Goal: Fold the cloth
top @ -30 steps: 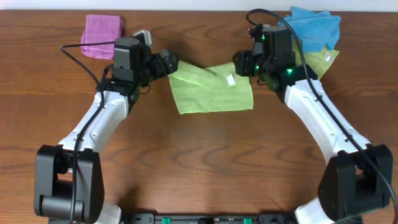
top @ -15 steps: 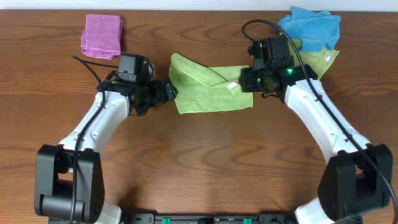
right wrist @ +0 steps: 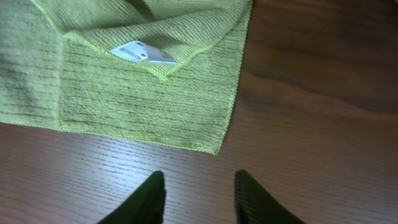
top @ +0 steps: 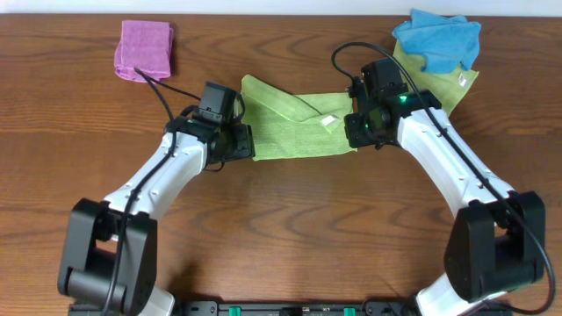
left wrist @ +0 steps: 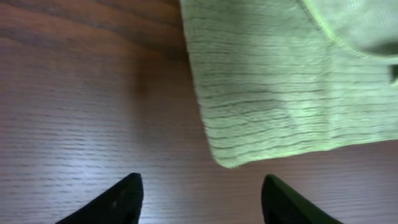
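Poised with left gripper (left wrist: 199, 194) and right gripper (right wrist: 198, 196) parted, empty, just short of the cloth's (top: 290, 140) two near corners, likely for an even two-corner pinch.

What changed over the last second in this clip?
The cloth's far corners, up at the grippers a second ago, now lie flopped over on it. The left gripper and right gripper came toward the near edge. Each is open just short of a near corner, not touching. The pink cloth, blue cloth and dull yellow-green cloth stayed put.
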`<state>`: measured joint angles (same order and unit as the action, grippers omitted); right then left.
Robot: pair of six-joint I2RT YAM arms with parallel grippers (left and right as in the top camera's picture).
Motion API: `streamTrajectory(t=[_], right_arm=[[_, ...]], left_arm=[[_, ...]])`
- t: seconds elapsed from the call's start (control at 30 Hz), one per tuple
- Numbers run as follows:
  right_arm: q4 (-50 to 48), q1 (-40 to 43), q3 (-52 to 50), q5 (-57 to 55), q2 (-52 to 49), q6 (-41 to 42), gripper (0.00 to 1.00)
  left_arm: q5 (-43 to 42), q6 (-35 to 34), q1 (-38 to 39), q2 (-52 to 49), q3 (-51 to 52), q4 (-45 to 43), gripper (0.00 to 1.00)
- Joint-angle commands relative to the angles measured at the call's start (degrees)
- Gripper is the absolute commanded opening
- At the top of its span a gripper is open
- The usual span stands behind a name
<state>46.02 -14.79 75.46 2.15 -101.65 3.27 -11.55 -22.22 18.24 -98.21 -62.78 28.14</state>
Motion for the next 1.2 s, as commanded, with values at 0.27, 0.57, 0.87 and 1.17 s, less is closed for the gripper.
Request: streamTrajectory(t=[0.27, 0.57, 0.87, 1.17], right_arm=[[-3.5, 0.3, -8.9, -1.1, -0.7, -3.7, 0.47], [-9.2, 5.9, -10.5, 8.6, -2.9, -1.9, 0.45], [-11.5, 7.2, -10.5, 16.4, -8.2, 0.5, 0.38], [-16.1, 7.2, -10.5, 16.2, -9.1, 3.2, 0.38]], left_arm=[[-0.2, 0.4, 0.2, -5.3, -0.3, -0.2, 0.71], [-4.9, -0.1, 0.2, -5.3, -0.3, -2.9, 0.75], [-5.0, -0.1, 0.2, -5.3, -0.3, -2.9, 0.76], [-5.0, -0.1, 0.2, -5.3, -0.3, -2.9, 0.76]])
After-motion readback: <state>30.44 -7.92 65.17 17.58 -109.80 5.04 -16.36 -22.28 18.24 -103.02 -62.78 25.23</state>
